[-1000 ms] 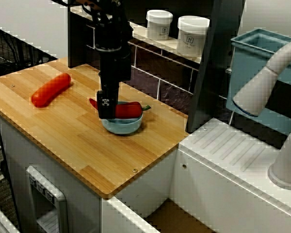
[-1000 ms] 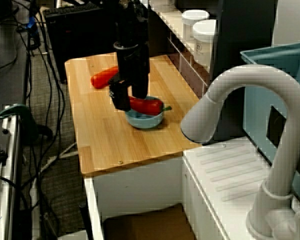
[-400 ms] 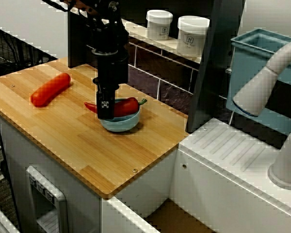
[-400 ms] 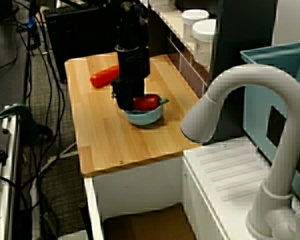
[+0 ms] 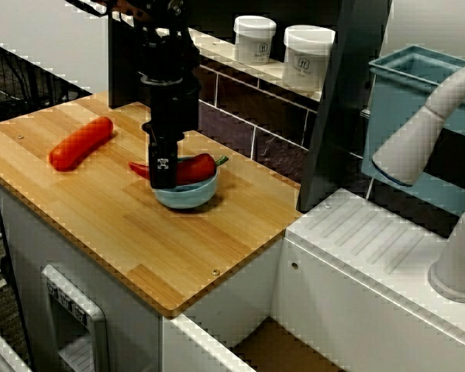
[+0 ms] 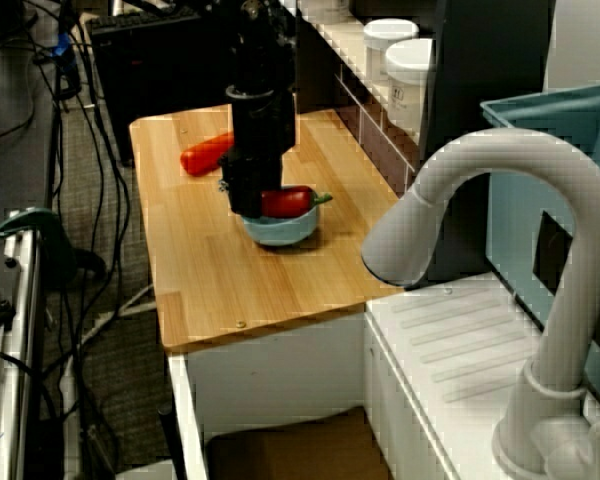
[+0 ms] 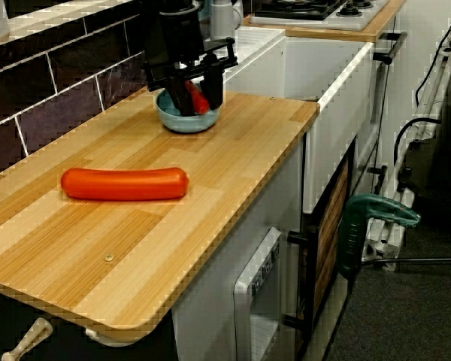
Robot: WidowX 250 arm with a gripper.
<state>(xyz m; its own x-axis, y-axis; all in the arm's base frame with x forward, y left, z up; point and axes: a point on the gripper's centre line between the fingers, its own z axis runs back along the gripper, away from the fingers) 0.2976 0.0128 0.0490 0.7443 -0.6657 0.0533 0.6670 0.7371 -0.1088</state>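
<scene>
Gripper (image 5: pixel 167 172) is down at the light-blue bowl (image 5: pixel 187 198), a little left of frame centre in the view from above. Arm comes in vertically from the top edge.

Jaws: narrow, set on either side of the red chili pepper (image 5: pixel 195 168). The low view along the counter shows one dark finger (image 7: pixel 182 96) left of the pepper and one right of it, with red showing between them. It looks clamped on the pepper, but contact at the pads is hidden by the finger bodies, so I'm not fully sure.

The pepper lies roughly level across the top of the bowl. Its pointed tip sticks out past the rim to the left of the finger and its green stem pokes out to the right. Can't tell if it rests on the rim or hangs just above it.

The bowl sits flat on the wooden countertop (image 5: pixel 124 225), toward the back edge near the dark tiled wall (image 5: pixel 240 116).

Other items:
- red sausage (image 5: pixel 81 142), lying on the countertop at the left of the frame, well apart from the bowl
- two white lidded jars (image 5: pixel 254 39) on the ledge at top centre
- white faucet (image 5: pixel 426 132) at the right edge, blue tub (image 5: pixel 387 108) behind it
- green clamp (image 7: pixel 372 218) at lower right of the low view, off the counter
</scene>
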